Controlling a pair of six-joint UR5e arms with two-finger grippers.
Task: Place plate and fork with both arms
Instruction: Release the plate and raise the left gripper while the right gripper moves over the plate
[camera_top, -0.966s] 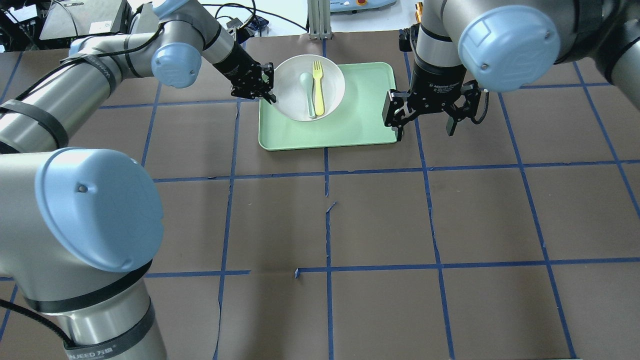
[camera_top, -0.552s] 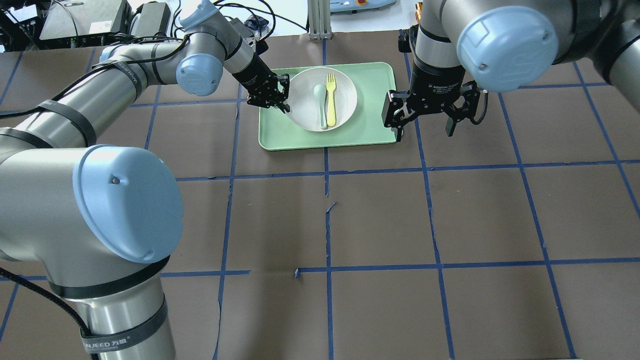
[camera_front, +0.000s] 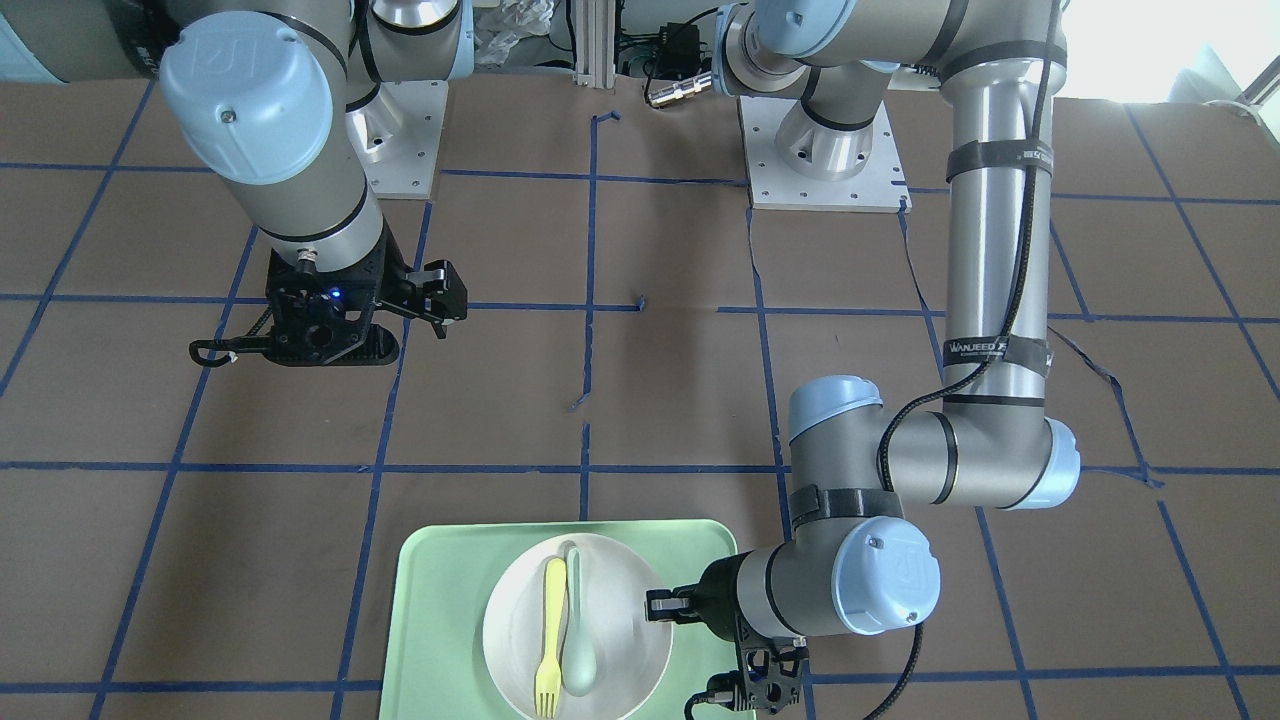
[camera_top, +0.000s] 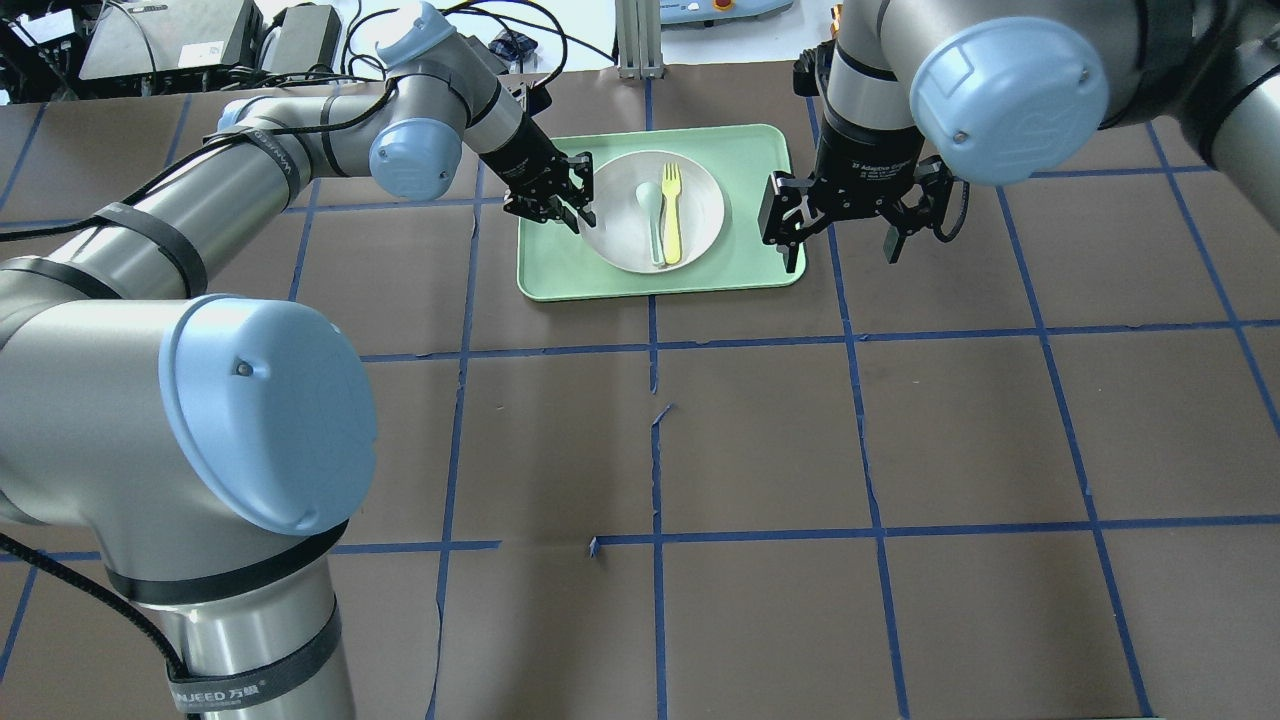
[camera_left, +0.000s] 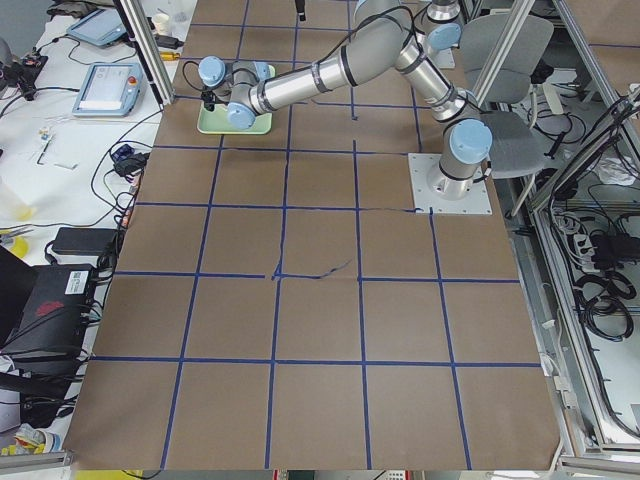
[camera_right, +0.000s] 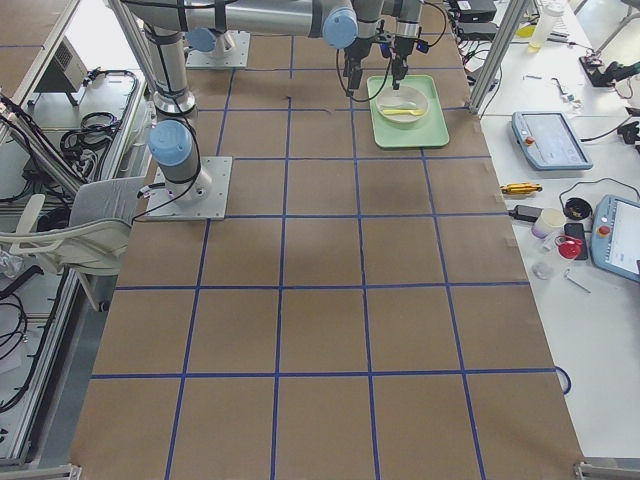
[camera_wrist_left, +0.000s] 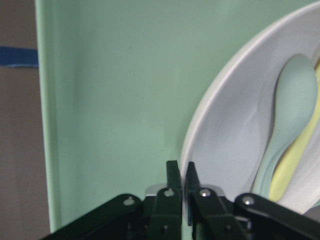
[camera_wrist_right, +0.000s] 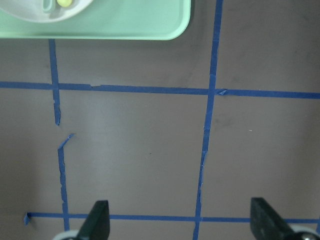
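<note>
The off-white plate (camera_top: 702, 215) lies inside the outline of a light-green tray (camera_top: 750, 160) at the far side of the table (camera_top: 760, 430), nearer the tray's left half and well within its rim. On the plate the pale-yellow fork (camera_top: 672, 215) lies lengthwise, its tines pointing away from the robot, close alongside a grey-green spoon (camera_top: 650, 205) on its left. In the left wrist view the spoon's bowl partly overlaps the fork. The left gripper (camera_top: 580, 213) reaches in low over the tray's left part, its jaws slightly apart and opening at the plate's raised rim on the robot's left side. The wrist view shows the rim between the two black fingers (camera_wrist_left: 173, 177). The right gripper (camera_top: 842, 245) hangs above the brown table just off the tray's right edge, pointing straight down, its jaws spread wide and holding nothing. Its wrist camera shows both fingertips (camera_wrist_right: 97, 220) far apart over bare tabletop crossed by blue tape lines (camera_wrist_right: 207, 100), with a corner of the tray at the top of the frame.
</note>
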